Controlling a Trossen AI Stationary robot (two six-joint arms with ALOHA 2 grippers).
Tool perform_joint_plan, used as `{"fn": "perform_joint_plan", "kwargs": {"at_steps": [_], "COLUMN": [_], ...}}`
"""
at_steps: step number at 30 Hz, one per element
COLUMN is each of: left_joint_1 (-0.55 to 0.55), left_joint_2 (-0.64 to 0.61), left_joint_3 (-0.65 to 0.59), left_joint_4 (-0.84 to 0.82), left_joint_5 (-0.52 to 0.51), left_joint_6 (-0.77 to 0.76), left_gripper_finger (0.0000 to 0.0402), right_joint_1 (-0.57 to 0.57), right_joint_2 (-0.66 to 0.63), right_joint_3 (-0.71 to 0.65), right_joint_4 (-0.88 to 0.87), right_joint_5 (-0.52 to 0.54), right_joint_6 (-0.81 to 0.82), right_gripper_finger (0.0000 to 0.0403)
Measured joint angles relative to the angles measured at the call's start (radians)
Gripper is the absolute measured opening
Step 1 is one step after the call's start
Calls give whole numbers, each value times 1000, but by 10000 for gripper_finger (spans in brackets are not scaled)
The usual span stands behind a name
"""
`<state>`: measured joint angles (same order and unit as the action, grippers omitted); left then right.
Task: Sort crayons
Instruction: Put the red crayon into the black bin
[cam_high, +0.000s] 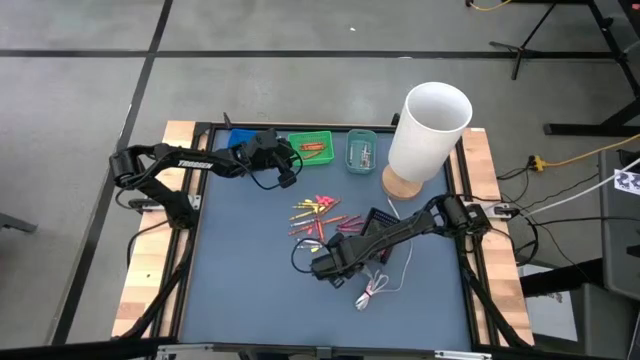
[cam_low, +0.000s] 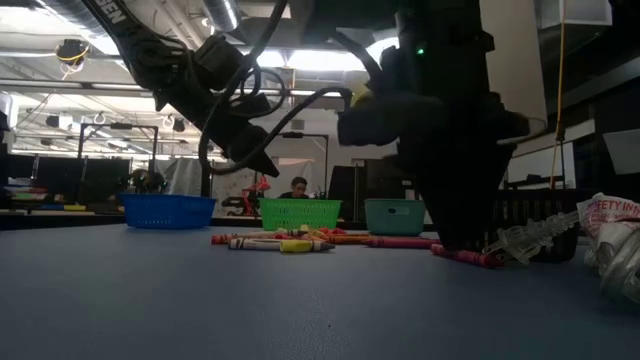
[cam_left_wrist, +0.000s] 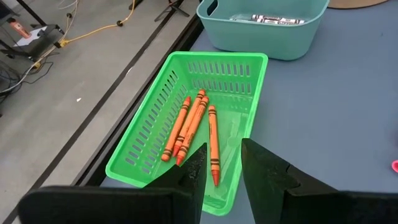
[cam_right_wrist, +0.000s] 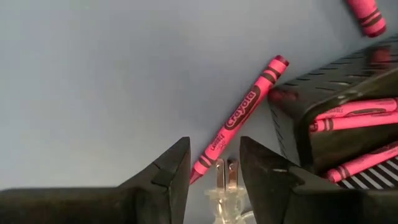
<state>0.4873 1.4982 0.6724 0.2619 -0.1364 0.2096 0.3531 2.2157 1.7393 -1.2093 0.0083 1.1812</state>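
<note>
4 orange crayons (cam_left_wrist: 193, 127) lie in the green tray (cam_left_wrist: 143, 140); both hands gape, empty.

Even overhead light fell on the bench (cam_high: 250, 290) in the high view, with soft shadows. In the low view bright ceiling lights (cam_low: 300, 60) at the upper centre backlit the arms into dark silhouettes. Both wrist views were evenly lit, their near dark fingers (cam_left_wrist: 267, 174) blurred.
</note>
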Motion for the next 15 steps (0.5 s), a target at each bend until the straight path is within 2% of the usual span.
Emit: {"fn": "perform_joint_plan", "kwargs": {"at_steps": [11,15], "left_joint_1": [0,0], "left_joint_2": [0,0], "left_joint_3": [0,0], "left_joint_4": [0,0], "left_joint_5": [0,0], "left_joint_6": [1,1], "left_gripper_finger": [84,84], "right_joint_1": [0,0], "right_joint_2": [23,22], "right_joint_3": [0,0], "right_joint_4": [-83,-49], "right_joint_5": [-2,-12], "right_joint_6": [-7,-11], "right_gripper_finger": [137,137]}}
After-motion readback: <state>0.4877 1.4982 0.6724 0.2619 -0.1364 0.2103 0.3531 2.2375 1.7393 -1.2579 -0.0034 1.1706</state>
